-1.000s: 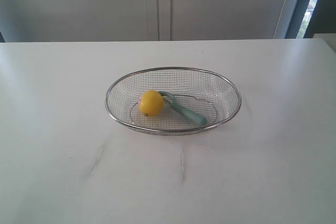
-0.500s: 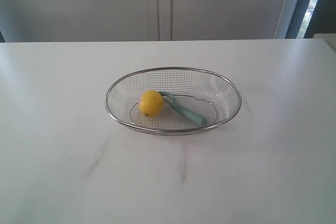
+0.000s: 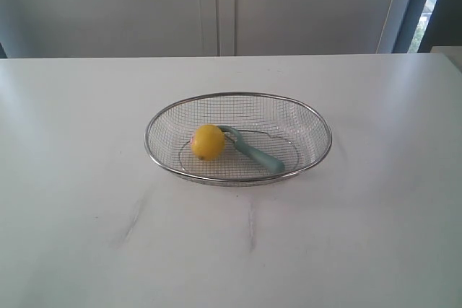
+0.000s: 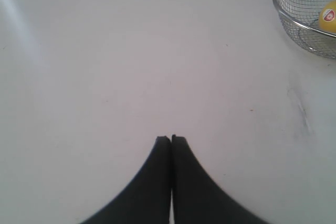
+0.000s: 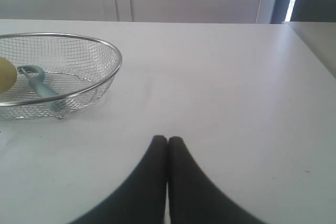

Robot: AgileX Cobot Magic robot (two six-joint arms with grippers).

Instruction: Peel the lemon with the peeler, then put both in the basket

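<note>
Noted lemon (image 3: 207, 141) beside head of peeler (image 3: 254, 151), both inside wire mesh basket (image 3: 238, 94). Found left gripper (image 4: 171, 139) and right gripper (image 5: 167, 139) pressed closed, empty, apart from basket.

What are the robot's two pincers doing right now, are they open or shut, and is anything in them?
Left pincer: shut, holding nothing.
Right pincer: shut, holding nothing.

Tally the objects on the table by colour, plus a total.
Yellow: 1, the lemon
Teal-green: 1, the peeler
Silver: 1, the basket, holding the other two
Total: 3
</note>
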